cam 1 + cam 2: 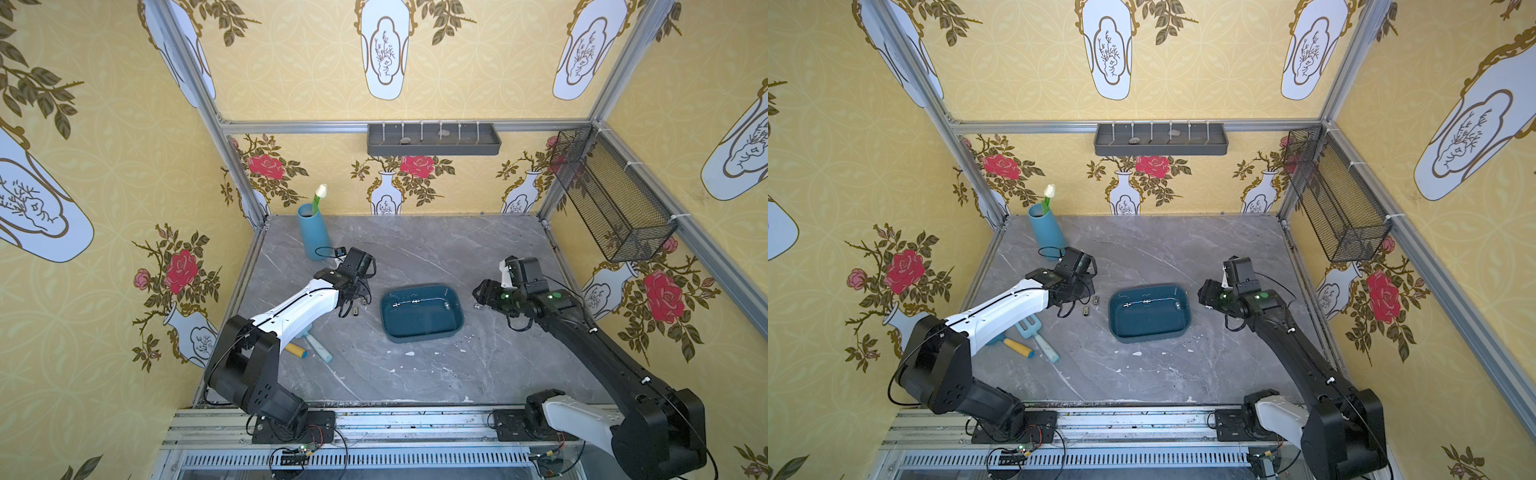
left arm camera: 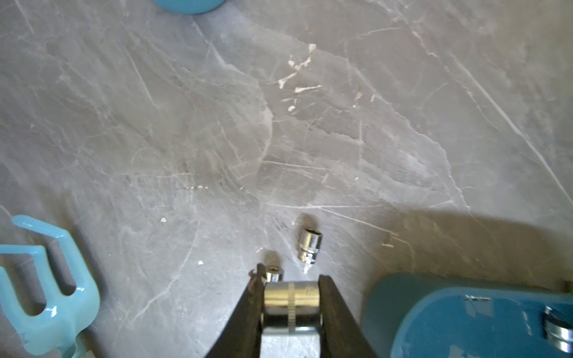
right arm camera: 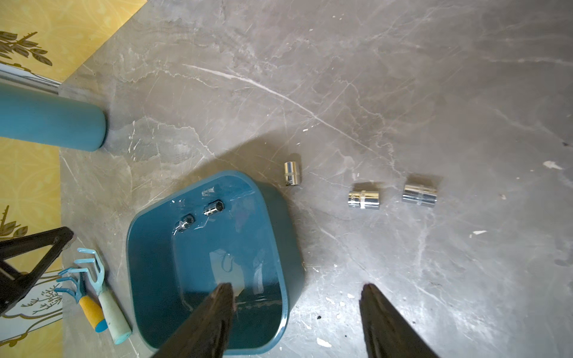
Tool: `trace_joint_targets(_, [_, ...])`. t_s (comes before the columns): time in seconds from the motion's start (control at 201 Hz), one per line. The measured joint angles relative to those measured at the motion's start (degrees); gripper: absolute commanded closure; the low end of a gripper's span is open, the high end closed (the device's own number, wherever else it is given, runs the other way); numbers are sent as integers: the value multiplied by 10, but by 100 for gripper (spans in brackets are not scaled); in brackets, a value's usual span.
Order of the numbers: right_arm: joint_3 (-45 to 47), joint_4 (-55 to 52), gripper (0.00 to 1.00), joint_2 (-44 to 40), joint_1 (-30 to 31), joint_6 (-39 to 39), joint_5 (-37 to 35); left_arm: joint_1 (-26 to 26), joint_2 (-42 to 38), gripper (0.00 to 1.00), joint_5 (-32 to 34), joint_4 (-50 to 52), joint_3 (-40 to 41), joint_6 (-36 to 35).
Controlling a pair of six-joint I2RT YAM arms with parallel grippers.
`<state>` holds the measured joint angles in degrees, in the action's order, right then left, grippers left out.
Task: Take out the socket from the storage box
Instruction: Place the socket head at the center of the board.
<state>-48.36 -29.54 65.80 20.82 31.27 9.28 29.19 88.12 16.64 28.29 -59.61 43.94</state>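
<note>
Progress: partway, by my judgement. My left gripper (image 2: 290,277) is clamped on one socket (image 2: 291,299), held low over the table (image 1: 415,374) just left of the storage box (image 1: 419,324), wrist pitched down; two loose sockets (image 2: 310,245) lie beneath it. Two boxed sockets (image 3: 213,211), at least, await against the far wall. My right gripper (image 3: 297,286) hangs wide open and empty above the box's right rim, with three more sockets (image 3: 363,200) on the table beside it.

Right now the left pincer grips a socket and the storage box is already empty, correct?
No. The left pincer does grip a socket, but the storage box is not empty: the right wrist view shows sockets lying inside it.
</note>
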Motion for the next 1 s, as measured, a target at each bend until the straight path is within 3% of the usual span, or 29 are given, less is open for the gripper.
trace_joint_targets(0.344, [-16,15,30,35,62,17,-26,-67,41,80,-27,-50,56,-2])
trace_joint_targets(0.996, [-43,44,30,93,138,36,-55,-79,91,81,-51,-102,80,-2])
